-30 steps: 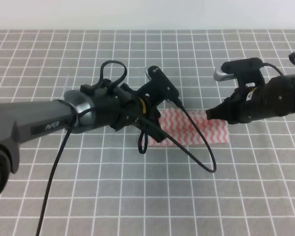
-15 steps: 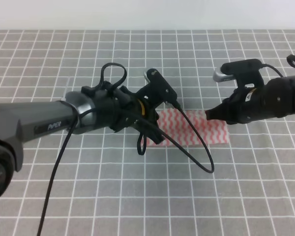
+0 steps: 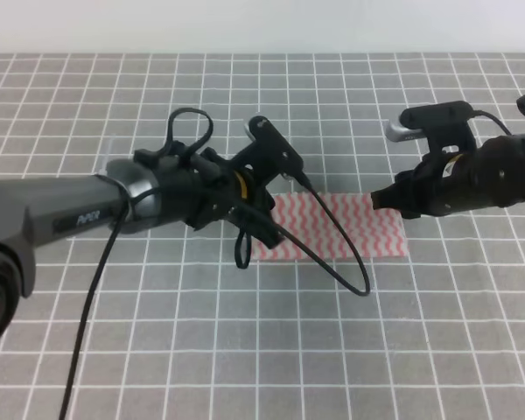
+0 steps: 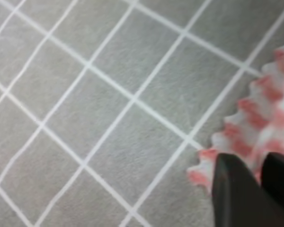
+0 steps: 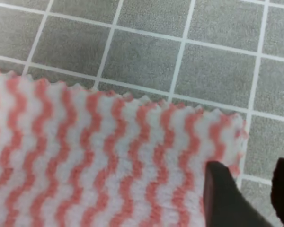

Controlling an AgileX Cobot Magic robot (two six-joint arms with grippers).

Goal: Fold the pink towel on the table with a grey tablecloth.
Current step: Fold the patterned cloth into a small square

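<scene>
Folded pink-and-white zigzag towel (image 3: 331,227) flat on grey grid-printed surface (image 3: 245,350). Left fingers (image 4: 248,182) slightly parted over its corner; right fingers (image 5: 227,189) likewise, grasping nothing.

Pink towel (image 3: 332,229) shows pink-and-white wavy zigzag stripes; the worktop (image 3: 245,350) is grey cloth gridded with thin white lines; both claws' fingers (image 5: 222,196) are black.
</scene>
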